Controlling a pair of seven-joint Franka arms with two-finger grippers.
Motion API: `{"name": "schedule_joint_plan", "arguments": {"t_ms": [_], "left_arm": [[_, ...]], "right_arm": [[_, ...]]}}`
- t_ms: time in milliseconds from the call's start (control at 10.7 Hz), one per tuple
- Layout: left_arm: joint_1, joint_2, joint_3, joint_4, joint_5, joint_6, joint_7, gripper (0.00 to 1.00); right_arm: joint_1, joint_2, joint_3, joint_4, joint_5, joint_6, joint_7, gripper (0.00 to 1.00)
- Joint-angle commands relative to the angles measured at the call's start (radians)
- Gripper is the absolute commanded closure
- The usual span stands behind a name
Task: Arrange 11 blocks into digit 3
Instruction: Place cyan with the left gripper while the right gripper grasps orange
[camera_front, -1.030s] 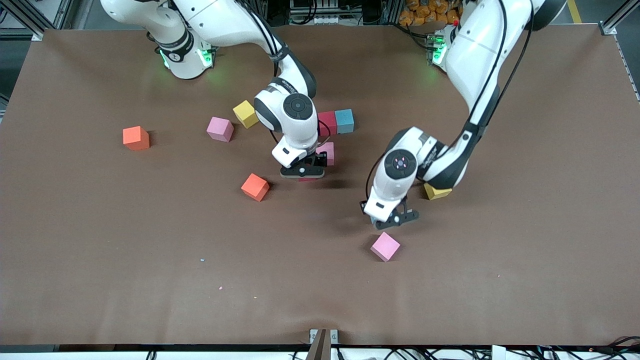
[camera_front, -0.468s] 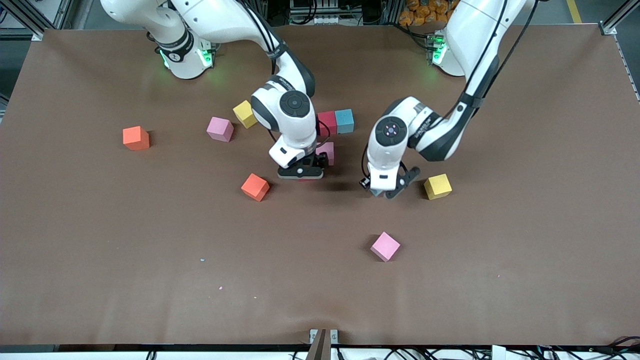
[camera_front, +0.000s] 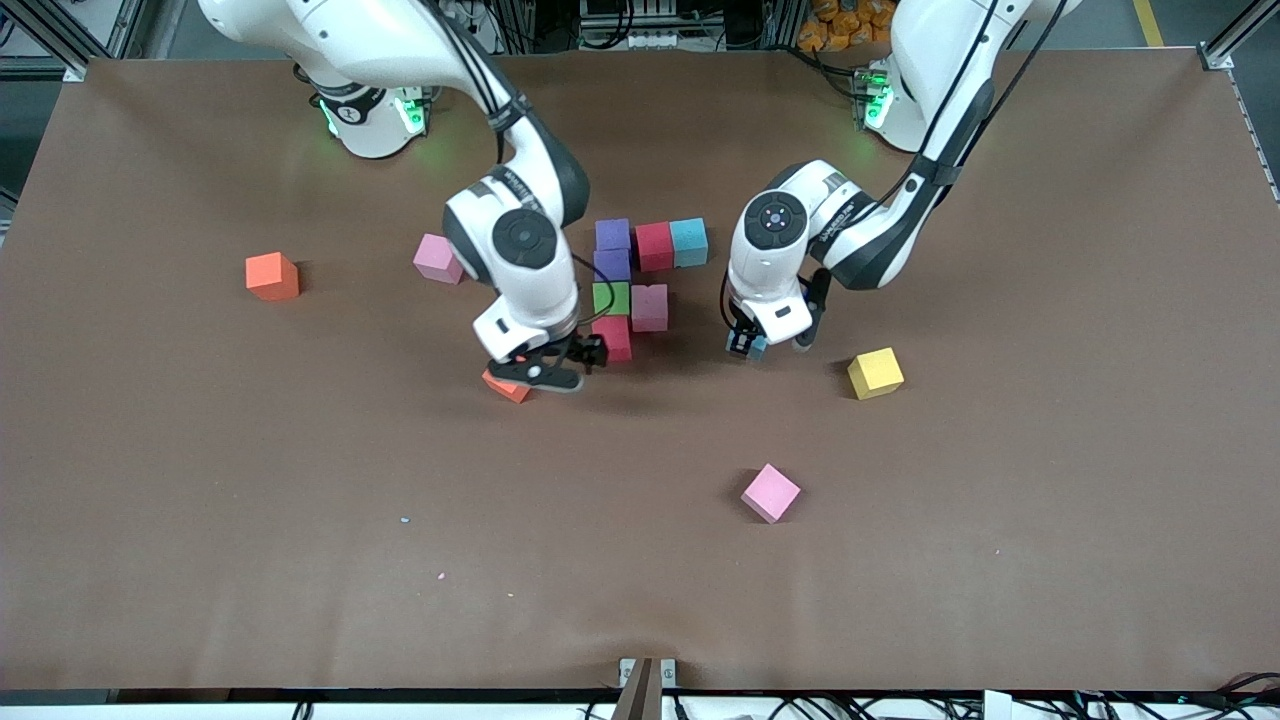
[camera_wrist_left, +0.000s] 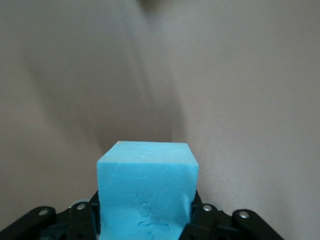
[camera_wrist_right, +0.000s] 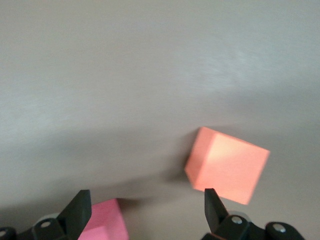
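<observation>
Several blocks form a cluster at mid-table: two purple (camera_front: 613, 234), crimson (camera_front: 654, 246), light blue (camera_front: 689, 241), green (camera_front: 611, 298), pink (camera_front: 649, 307) and a second crimson (camera_front: 612, 338). My left gripper (camera_front: 752, 346) is shut on a light blue block (camera_wrist_left: 146, 190), over bare table between the cluster and a yellow block (camera_front: 875, 372). My right gripper (camera_front: 545, 372) is open and holds nothing, over the edge of an orange block (camera_front: 505, 387), which lies just outside one fingertip in the right wrist view (camera_wrist_right: 227, 172).
Loose blocks lie apart: pink (camera_front: 437, 258) and orange (camera_front: 272, 276) toward the right arm's end, and pink (camera_front: 770, 492) nearer the front camera. The brown table (camera_front: 300, 520) has wide bare room nearer the camera.
The right gripper left the crimson block and moved toward the orange one, uncovering the purple and green blocks. The left gripper carried the light blue block from above the near pink block toward the cluster.
</observation>
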Motion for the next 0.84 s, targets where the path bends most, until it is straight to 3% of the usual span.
{"name": "schedule_joint_plan", "arguments": {"t_ms": [0, 468, 749], "left_arm": [[-0.019, -0.007, -0.009, -0.009, 0.021, 0.013, -0.180, 0.98], [-0.077, 0.033, -0.006, 0.023, 0.021, 0.012, -0.396, 0.98], [-0.119, 0.074, -0.002, 0.063, 0.026, 0.006, -0.414, 0.98]], "right_arm": [[-0.070, -0.020, 0.013, -0.009, 0.032, -0.040, 0.066, 0.00], [-0.127, 0.006, 0.013, -0.021, 0.106, -0.029, 0.274, 0.00], [-0.121, 0.004, 0.013, -0.140, 0.109, 0.117, 0.272, 0.00]]}}
